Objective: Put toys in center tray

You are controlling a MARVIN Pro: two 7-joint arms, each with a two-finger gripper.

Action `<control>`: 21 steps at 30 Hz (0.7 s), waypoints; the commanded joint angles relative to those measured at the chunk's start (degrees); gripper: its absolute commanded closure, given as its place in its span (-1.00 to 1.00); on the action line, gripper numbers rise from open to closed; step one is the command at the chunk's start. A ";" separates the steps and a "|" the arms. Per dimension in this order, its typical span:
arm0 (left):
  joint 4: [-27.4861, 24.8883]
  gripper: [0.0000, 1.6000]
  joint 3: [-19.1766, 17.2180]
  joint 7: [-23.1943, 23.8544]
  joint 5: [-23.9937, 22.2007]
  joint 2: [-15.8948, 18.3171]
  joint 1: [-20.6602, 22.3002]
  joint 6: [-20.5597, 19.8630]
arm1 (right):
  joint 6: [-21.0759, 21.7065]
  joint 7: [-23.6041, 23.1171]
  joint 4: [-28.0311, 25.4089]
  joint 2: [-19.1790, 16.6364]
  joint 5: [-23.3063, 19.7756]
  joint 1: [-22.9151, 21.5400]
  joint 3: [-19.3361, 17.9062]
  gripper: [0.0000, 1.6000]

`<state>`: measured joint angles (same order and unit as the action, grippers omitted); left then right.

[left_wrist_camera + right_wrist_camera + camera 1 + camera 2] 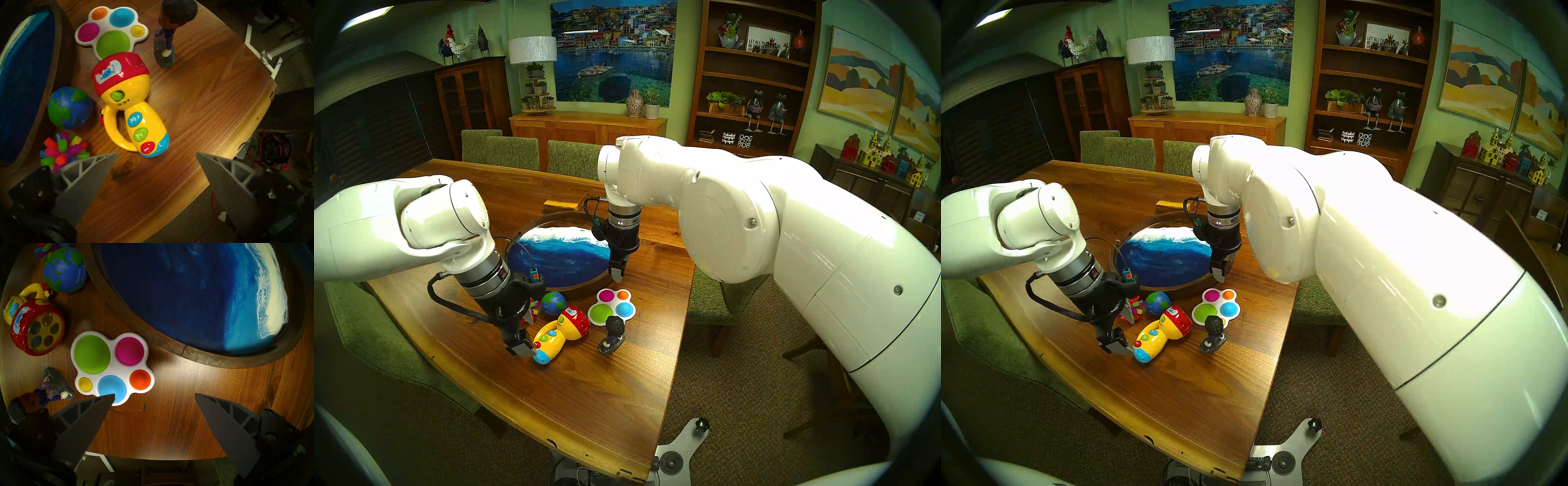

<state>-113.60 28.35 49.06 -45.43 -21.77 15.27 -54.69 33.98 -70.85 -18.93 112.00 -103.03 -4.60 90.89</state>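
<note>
All toys lie on the wooden table in front of the round ocean-wave tray (575, 288), which holds nothing. They are a yellow flashlight with a red head (561, 334), a globe ball (553, 303), a spiky rainbow ball (534, 307) half hidden by my left gripper, a white popper (612, 306) and an upright dark-haired figurine (612, 334). My left gripper (157, 153) is open, well above the table near the flashlight's (129, 105) handle end. My right gripper (154, 394) is open above the tray's near-right rim (203, 353), beside the popper (110, 368).
A small rectangular wooden block (561, 204) lies behind the tray. Green chairs (514, 152) stand along the table's far and side edges. The table's right edge (683, 305) runs close to the popper and figurine. Bare wood lies toward the front corner.
</note>
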 commanded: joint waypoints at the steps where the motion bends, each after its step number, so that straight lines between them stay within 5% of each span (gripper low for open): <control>1: 2.18 -1.00 -2.72 -3.11 -2.33 -7.19 -3.81 0.00 | -0.06 -0.02 1.05 0.00 -0.06 -1.79 -0.07 -1.00; 11: 6.93 -1.00 -4.36 -9.23 -4.29 -13.05 -8.08 -0.31 | -0.06 -0.04 1.05 0.00 -0.06 -1.80 -0.08 -1.00; 21: 10.23 -1.00 -4.16 -11.96 -5.66 -15.29 -11.03 -0.31 | -0.06 -0.06 1.06 0.00 -0.05 -1.82 -0.09 -1.00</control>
<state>-105.14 25.15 37.87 -50.09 -34.36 4.93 -55.08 33.99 -70.84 -18.92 112.00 -103.00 -4.58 90.89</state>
